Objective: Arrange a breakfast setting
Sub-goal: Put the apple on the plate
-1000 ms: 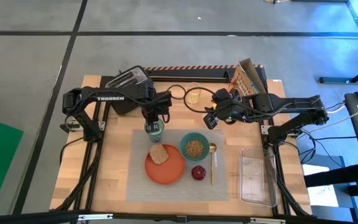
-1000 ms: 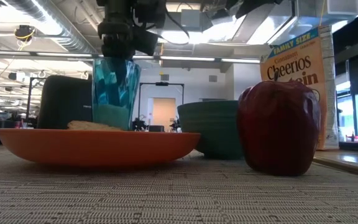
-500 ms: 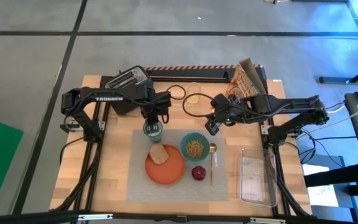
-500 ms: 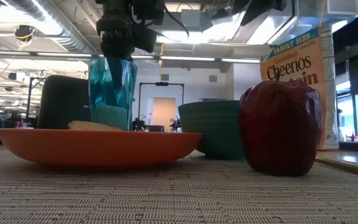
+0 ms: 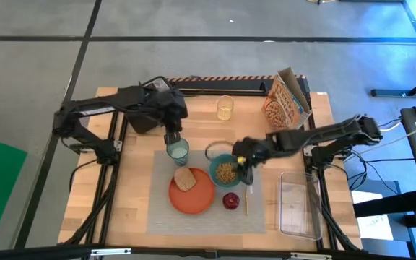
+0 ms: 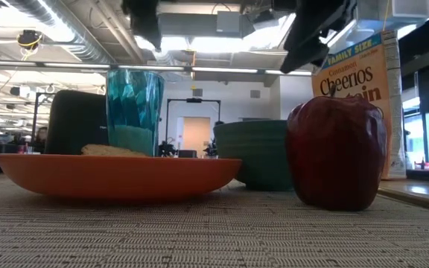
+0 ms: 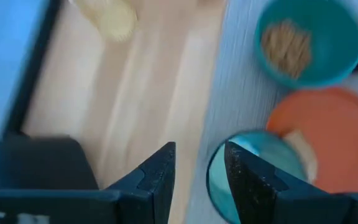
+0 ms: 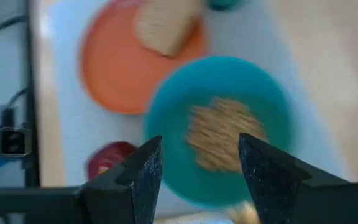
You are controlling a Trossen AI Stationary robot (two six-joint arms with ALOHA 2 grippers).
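Hovering over the bowl (image 5: 226, 171), your right gripper (image 5: 245, 170) is open and empty; drop squarely onto the spoon (image 5: 247, 189). Left gripper (image 5: 170, 137), open, is clear of the tumbler (image 5: 178, 150).

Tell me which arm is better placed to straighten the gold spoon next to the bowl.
Probably the right. In the high view the right gripper hangs open over the teal bowl, right beside the gold spoon. The left gripper sits open beside the tumbler, across the plate from the spoon.
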